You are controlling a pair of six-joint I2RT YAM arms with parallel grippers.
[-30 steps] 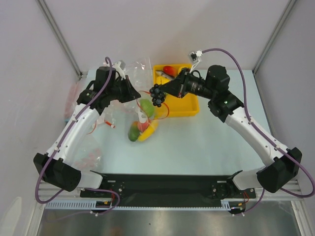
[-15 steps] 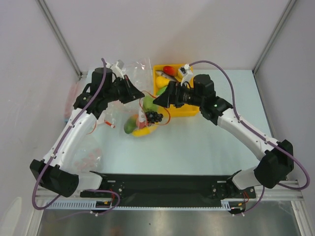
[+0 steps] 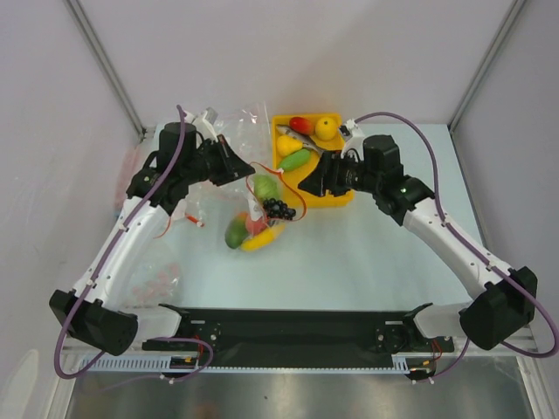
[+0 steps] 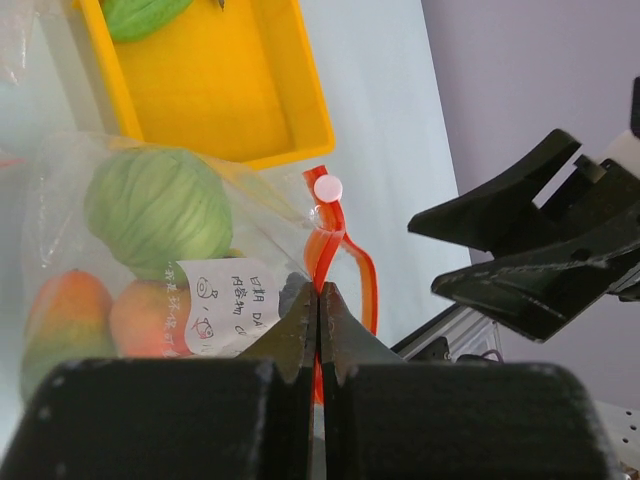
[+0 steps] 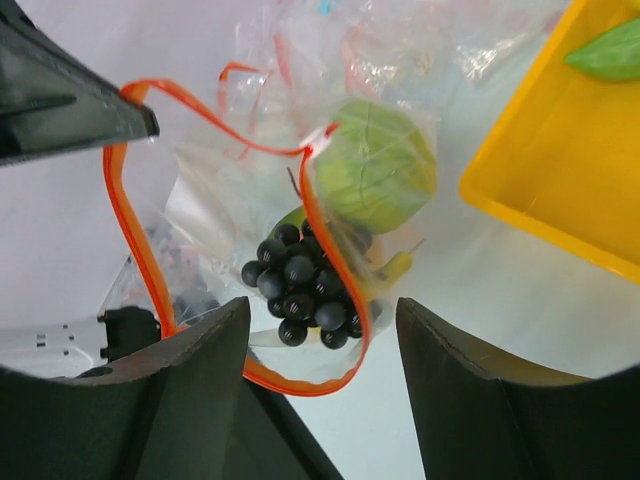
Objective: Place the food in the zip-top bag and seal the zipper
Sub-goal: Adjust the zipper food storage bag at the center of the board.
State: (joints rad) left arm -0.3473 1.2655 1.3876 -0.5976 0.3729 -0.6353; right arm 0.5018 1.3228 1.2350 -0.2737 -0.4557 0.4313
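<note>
My left gripper (image 4: 318, 290) is shut on the red zipper (image 4: 340, 240) of the zip-top bag (image 3: 249, 214) and holds its mouth up and open. Inside the bag lie the round green fruit (image 5: 375, 165), the mango (image 3: 235, 234), the peach (image 4: 145, 315) and the banana (image 3: 264, 237). The black grape bunch (image 5: 303, 285) rests just inside the mouth, against the zipper loop. My right gripper (image 5: 322, 330) is open and holds nothing. It hovers beside the mouth, over the near corner of the tray (image 3: 339, 197).
The yellow tray (image 4: 210, 90) behind the bag holds a red piece (image 3: 301, 125), a yellow round piece (image 3: 326, 128) and a green one (image 3: 295, 159). Other clear pouches lie at the back (image 3: 249, 122) and at the left (image 3: 157, 275).
My right gripper carried the grape bunch over the mouth, opened and dropped it in, then drew back right toward the tray. My left gripper kept its hold on the zipper.
</note>
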